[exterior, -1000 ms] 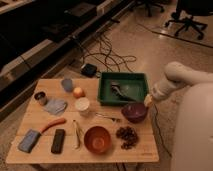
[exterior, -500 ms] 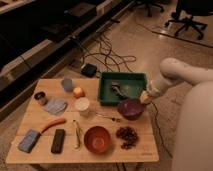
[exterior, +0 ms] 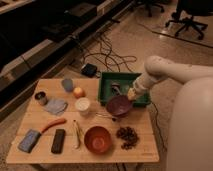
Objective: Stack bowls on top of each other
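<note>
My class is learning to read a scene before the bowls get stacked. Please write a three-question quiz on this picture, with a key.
1. True or false: the orange bowl already sits inside the purple bowl.
2. Where is the gripper? A) over the orange bowl. B) at the purple bowl's right rim, beside the green tray. C) down at the floor.
3. Fill in: the bowl nearer the green tray is the ___ one.

Key: 1 false, the two bowls stand apart; 2 B; 3 purple.
</note>
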Controlling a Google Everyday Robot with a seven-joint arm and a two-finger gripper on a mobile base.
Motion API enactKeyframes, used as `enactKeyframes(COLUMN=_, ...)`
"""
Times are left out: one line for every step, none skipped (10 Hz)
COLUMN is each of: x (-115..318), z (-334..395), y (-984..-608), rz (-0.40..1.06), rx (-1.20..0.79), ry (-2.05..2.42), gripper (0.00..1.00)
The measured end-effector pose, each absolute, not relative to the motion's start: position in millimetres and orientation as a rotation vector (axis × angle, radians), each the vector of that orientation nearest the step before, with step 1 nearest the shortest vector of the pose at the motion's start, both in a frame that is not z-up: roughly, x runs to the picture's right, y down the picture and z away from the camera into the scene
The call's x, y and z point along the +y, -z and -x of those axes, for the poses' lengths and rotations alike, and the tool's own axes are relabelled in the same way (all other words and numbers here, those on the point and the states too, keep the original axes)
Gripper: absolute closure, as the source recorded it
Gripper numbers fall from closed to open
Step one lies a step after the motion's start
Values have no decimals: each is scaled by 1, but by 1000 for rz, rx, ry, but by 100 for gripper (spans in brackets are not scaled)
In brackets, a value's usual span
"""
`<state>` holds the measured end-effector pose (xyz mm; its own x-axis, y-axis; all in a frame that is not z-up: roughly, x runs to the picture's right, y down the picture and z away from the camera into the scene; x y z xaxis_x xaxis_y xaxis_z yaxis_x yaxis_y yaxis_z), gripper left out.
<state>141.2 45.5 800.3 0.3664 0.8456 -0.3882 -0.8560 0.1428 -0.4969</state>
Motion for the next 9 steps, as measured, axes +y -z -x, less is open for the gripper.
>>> enactKeyframes(x=49, z=-132, y=-797, rz=722, rx=-16, ry=-1196, gripper=100)
enactKeyframes(x=55, z=-117, y=-795, rz=723, rx=-49, ry=-1149, gripper=100)
enactKeyframes(x=60, z=-102, y=-794, rz=728, rx=-75, ry=-1107, gripper=100)
enactKeyframes(x=63, z=-96, y=-794, rz=731, rx=-89, ry=-1080, gripper=100)
enactKeyframes(x=64, z=-91, y=-794, rz=727, rx=-101, ry=-1064, gripper=100)
enactKeyframes(x=62, z=-86, y=-791, rz=717, rx=-121, ry=-1045, gripper=100)
enactKeyframes(x=60, z=-77, y=-786, rz=709, rx=-150, ry=-1020, gripper=100)
enactKeyframes(x=58, z=-74, y=-780, rz=695, rx=-176, ry=-1004, gripper=100)
enactKeyframes(x=58, z=-75, y=-776, rz=686, rx=-192, ry=-1000, gripper=100)
